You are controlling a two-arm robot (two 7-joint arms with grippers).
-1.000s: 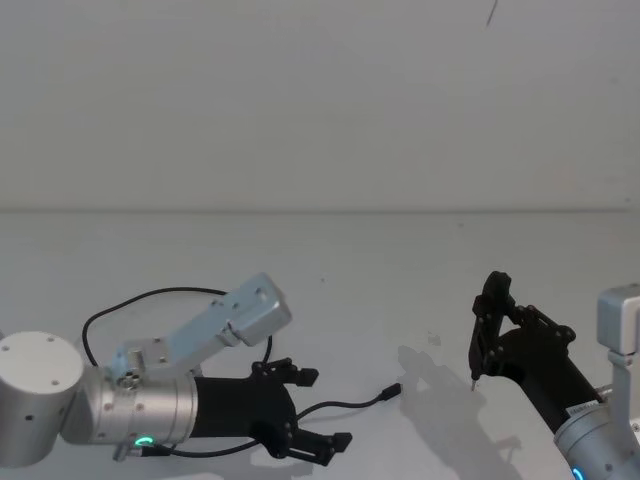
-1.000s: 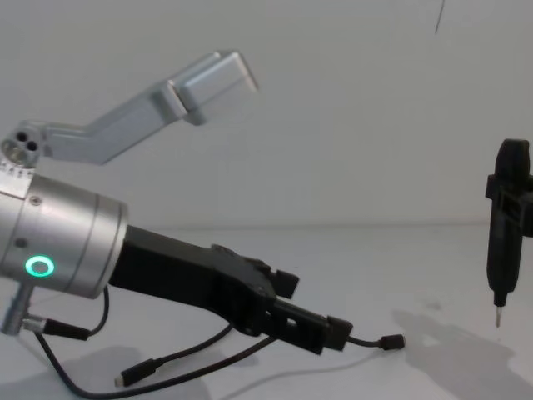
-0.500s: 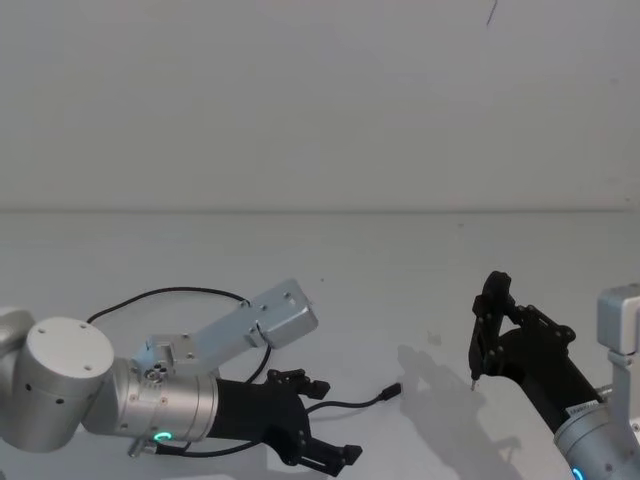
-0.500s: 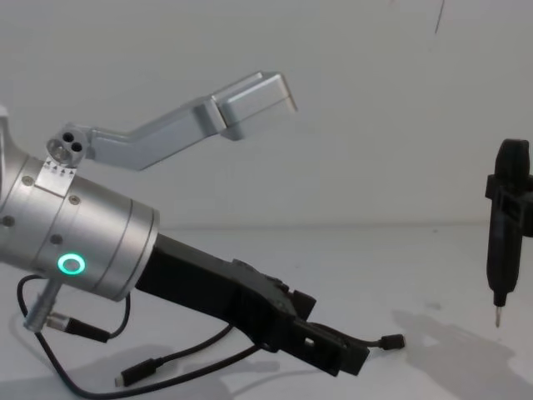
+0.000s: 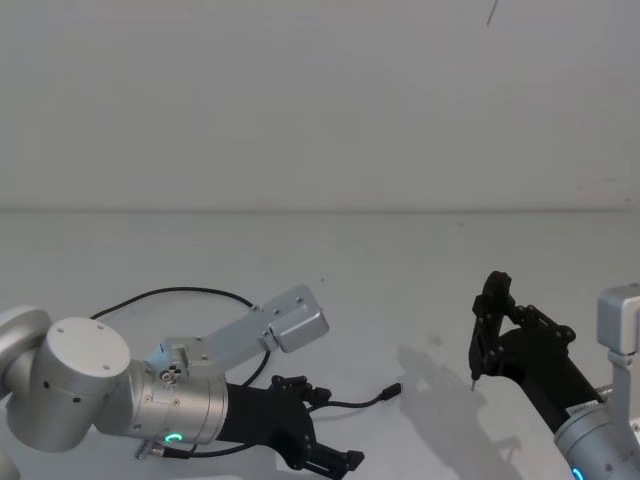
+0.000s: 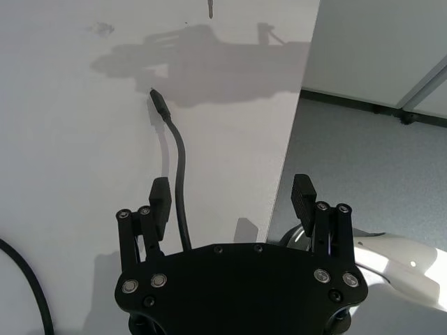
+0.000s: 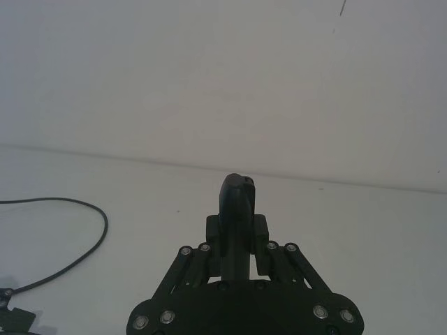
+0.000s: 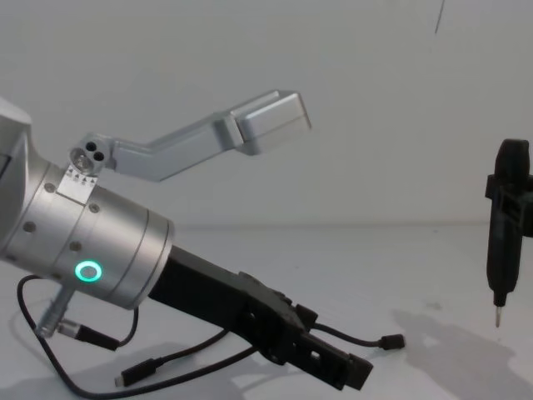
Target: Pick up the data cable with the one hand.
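Fingers (image 5: 335, 460) spread wide, the left gripper (image 5: 322, 424) straddles the data cable (image 5: 180, 291) on the white table (image 5: 400, 270) in the head view, low over the stretch just behind the cable's near plug (image 5: 395, 390). Whether it touches the cable cannot be told. The cable's far loop runs behind the arm's silver wrist (image 5: 185, 415), which hides part of it. Well apart from the cable, beyond that plug, the right gripper (image 5: 492, 335) is pressed around a pen-like tool (image 5: 493, 290).

Left wrist view: the cable (image 6: 180, 157) runs between the spread fingers, just beside one finger (image 6: 160, 199). The other is seen against grey floor (image 6: 363, 160) past the table edge. The plug (image 6: 159, 105) lies ahead, at the rim of a shadow. Another stretch of cable is cut off at the corner.

Right wrist view: the right gripper (image 7: 237, 241) clamps the tool (image 7: 237, 195). The cable's loop (image 7: 94, 209) curves across the table beyond, its ends cut off.

Chest view: the left gripper (image 8: 329, 350) slants down over the cable, the near plug (image 8: 391, 342) just past its fingertips. The cable's other plug (image 8: 133, 377) lies under the arm. A short black lead (image 8: 87, 333) with a silver plug hangs from the wrist beside the green ring (image 8: 87, 271). The tool (image 8: 506, 233), metal tip down, hangs well apart from the cable.
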